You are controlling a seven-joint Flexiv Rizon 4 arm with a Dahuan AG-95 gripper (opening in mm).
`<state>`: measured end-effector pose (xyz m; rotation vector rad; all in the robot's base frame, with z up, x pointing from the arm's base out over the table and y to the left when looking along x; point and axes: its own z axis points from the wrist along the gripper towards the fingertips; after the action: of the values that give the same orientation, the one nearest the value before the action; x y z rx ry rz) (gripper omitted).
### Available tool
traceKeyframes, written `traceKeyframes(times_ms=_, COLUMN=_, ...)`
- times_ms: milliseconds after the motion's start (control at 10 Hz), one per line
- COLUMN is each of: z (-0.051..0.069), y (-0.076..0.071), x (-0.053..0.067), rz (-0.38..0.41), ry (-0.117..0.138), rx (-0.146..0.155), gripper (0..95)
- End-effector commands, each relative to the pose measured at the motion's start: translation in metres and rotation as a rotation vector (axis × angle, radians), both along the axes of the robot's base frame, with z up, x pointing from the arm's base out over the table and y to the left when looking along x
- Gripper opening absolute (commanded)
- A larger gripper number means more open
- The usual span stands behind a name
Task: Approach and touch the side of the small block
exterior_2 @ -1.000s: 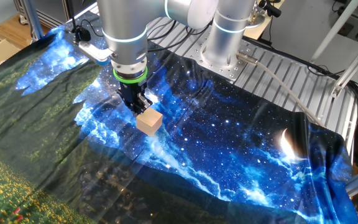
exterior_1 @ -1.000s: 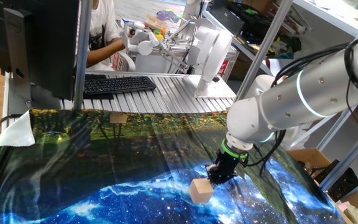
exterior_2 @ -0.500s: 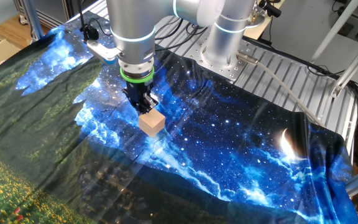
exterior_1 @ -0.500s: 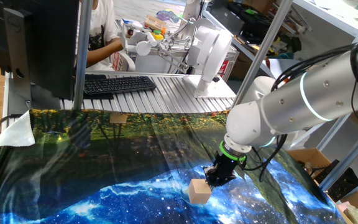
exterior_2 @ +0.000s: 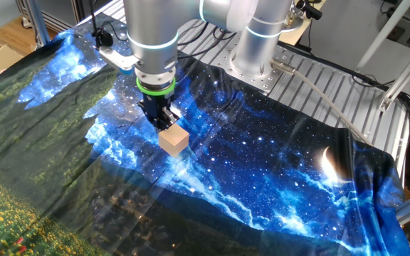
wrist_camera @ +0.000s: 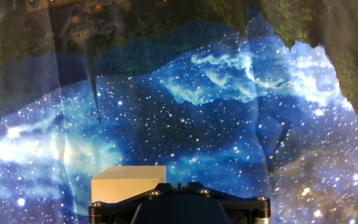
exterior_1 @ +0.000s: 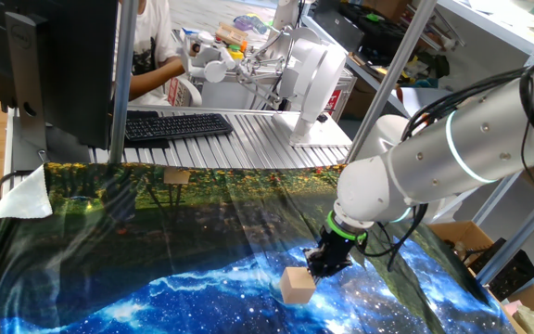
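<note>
Jaws [exterior_1: 324, 266]: dark tip low over the desk, hard against the small block [exterior_1: 297, 285]; contact looks made at the block's upper side edge, though no view shows the seam cleanly. In the other fixed view the jaws [exterior_2: 159, 121] sit just behind the small block [exterior_2: 174, 139], tip overlapping its rear top edge. The jaws are closed: the tip reads as one dark mass in both fixed views, and the hand view shows the black bolted housing along the bottom edge.

Small block: plain cube, light tan, unpainted-wood look, no markings. Top face paler than the sides; edges crisp. It rests flat on the cloth, one corner turned toward the other fixed camera. In the hand view the small block [wrist_camera: 128, 182] shows at the lower left, partly cut off by the housing, top face pale cream and front face slightly darker.

Around the block: galaxy-print cloth [exterior_2: 262, 163], bright blue star-field directly under it, turning to dark green landscape print farther off. A flat tan patch [exterior_1: 177, 176] lies well away from the block, near the cloth's far edge. Beyond that, on the ribbed metal desk [exterior_1: 248, 139], a black keyboard [exterior_1: 176, 124].
</note>
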<state>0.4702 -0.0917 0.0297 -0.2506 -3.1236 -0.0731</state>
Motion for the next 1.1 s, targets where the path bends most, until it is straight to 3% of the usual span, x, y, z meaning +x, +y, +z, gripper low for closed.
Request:
traceKeyframes(times_ms=100, z=0.004, y=-0.006, x=0.003, rz=0.011, ry=0.0, rx=-0.002, gripper=0.0)
traceKeyframes(times_ms=600, z=0.013, y=-0.014, x=0.007, rz=0.024, ry=-0.006, rx=0.013, gripper=0.0)
traceKeyframes(times_ms=800, z=0.026, y=-0.016, x=0.008, rz=0.036, ry=-0.007, rx=0.014, gripper=0.0)
traceKeyframes(times_ms=1100, z=0.052, y=-0.022, x=0.01, rz=0.039, ry=0.012, rx=0.033, gripper=0.0)
